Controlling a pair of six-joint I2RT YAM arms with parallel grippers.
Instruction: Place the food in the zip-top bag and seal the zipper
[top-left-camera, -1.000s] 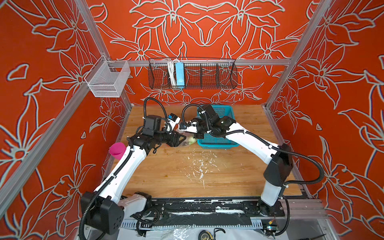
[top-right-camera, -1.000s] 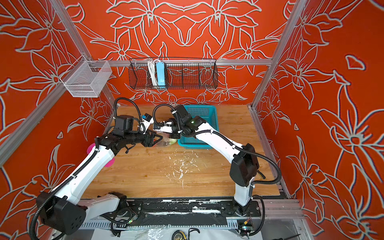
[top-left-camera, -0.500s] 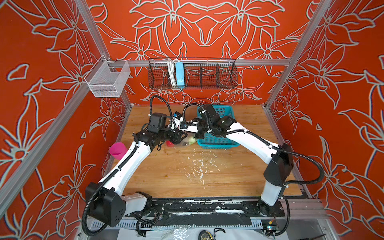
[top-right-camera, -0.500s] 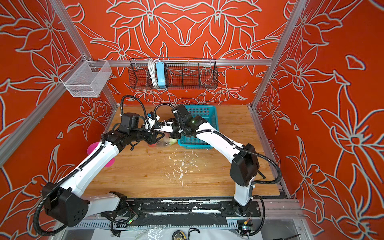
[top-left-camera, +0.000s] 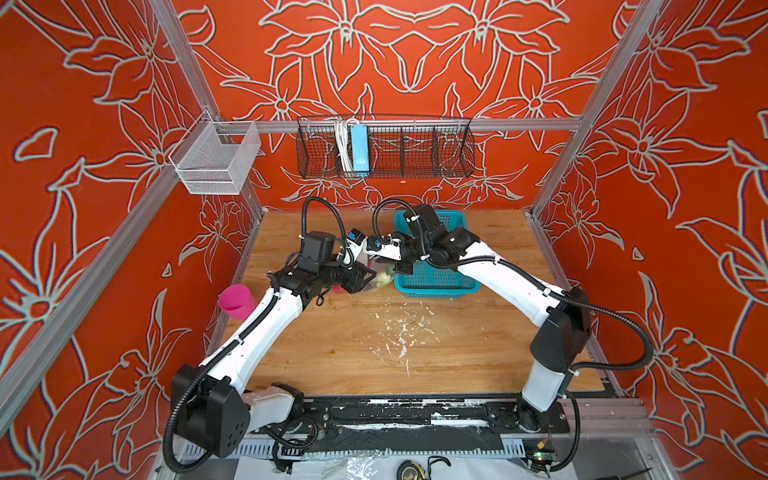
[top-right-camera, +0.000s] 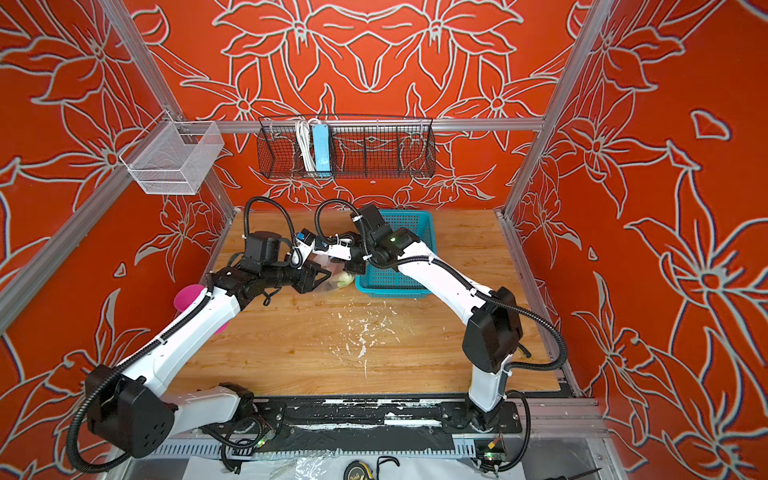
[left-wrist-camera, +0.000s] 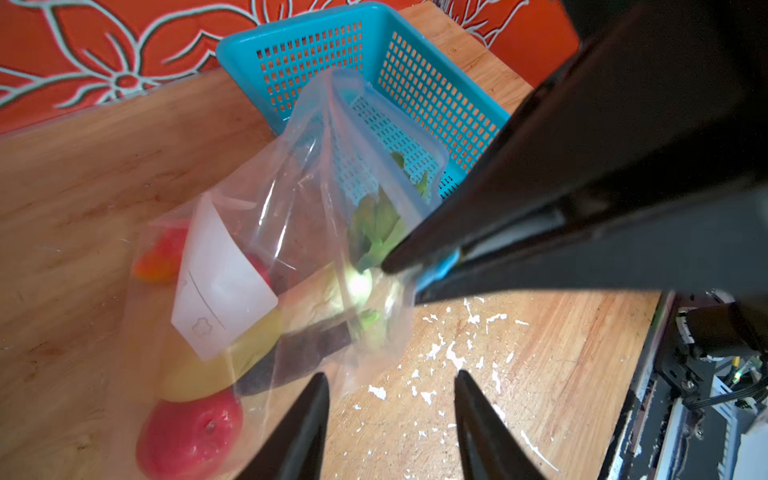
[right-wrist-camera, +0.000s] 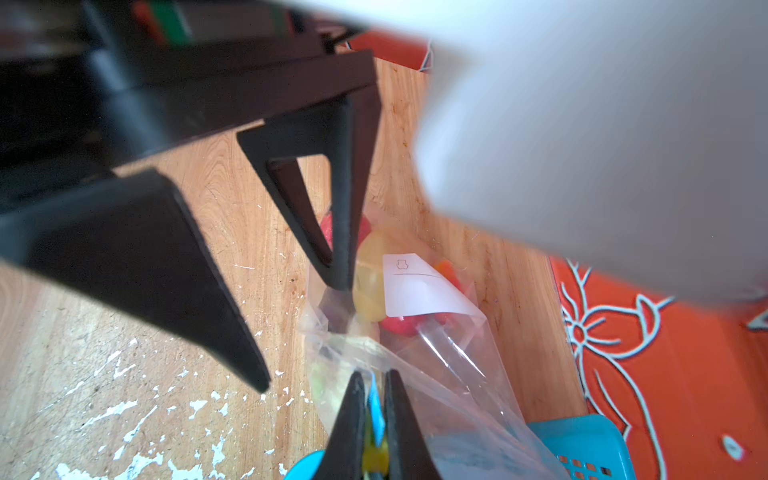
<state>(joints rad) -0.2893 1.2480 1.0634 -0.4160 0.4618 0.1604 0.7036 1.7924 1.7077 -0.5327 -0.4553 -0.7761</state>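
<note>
Only the right wrist view makes the grip plain: the right gripper (right-wrist-camera: 376, 399) is clamped tight on the zipper (right-wrist-camera: 376, 409). The light-blue strip is pinched between its two black fingers, and the yellowish slider (right-wrist-camera: 374, 457) sits just behind the tips. The left wrist view gives this pinch from the side, as a sliver of blue at the fingertips.

Both wrist views lay out what is inside the zip-top bag (left-wrist-camera: 299, 199). A radish (left-wrist-camera: 359, 284) with green leaves lies nearest the pinch. A dark eggplant (left-wrist-camera: 299, 357), a yellowish potato (left-wrist-camera: 220, 365), a red apple (left-wrist-camera: 191, 432) and a red-yellow fruit (left-wrist-camera: 160, 257) lie around the white label (left-wrist-camera: 220, 282). The bag's mouth gapes open and is lifted, while the filled end rests on the table (left-wrist-camera: 104, 145).

The left gripper (left-wrist-camera: 390, 382) has its jaws spread and grasps nothing, with bare wood showing between them. One finger overlaps the bag's edge, and I cannot tell whether it touches the plastic.

In both top views the arms hide nearly all of this. Only a scrap of the bag (top-left-camera: 381, 279) with something pale green inside shows, just beside the near left corner of the teal basket (top-left-camera: 436, 286).
</note>
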